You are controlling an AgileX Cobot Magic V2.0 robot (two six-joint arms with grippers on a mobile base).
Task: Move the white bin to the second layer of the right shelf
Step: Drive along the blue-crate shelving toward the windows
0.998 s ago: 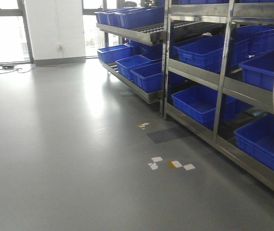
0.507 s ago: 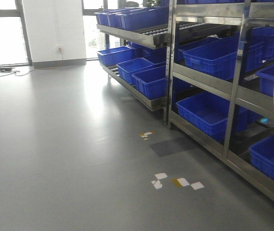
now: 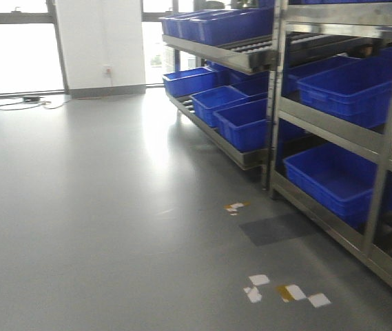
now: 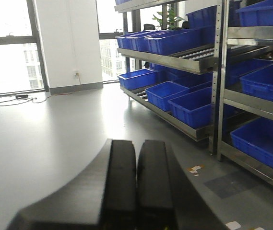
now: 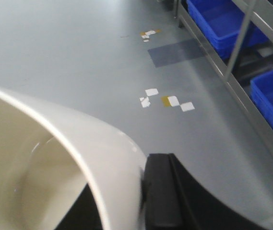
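White bin [image 5: 102, 158]: lower left of the right wrist view, its open mouth facing the camera, held above the floor; it also shows as a pale blur at the right edge of the front view.
Right fingers [image 5: 167, 191]: clamped on the bin's rim wall, one black finger outside it and a dark shape inside.
Left fingers [image 4: 122, 182]: pressed together with nothing between them, bottom centre of the left wrist view.
Roller shelf level [image 3: 333, 43]: upper right of the front view, in the steel rack [image 3: 275, 103].
Blue crates [image 3: 333, 176]: on the rack levels below the rollers.
Floor [image 3: 113, 207]: grey and glossy, with tape marks [image 3: 289, 293] at the lower right.
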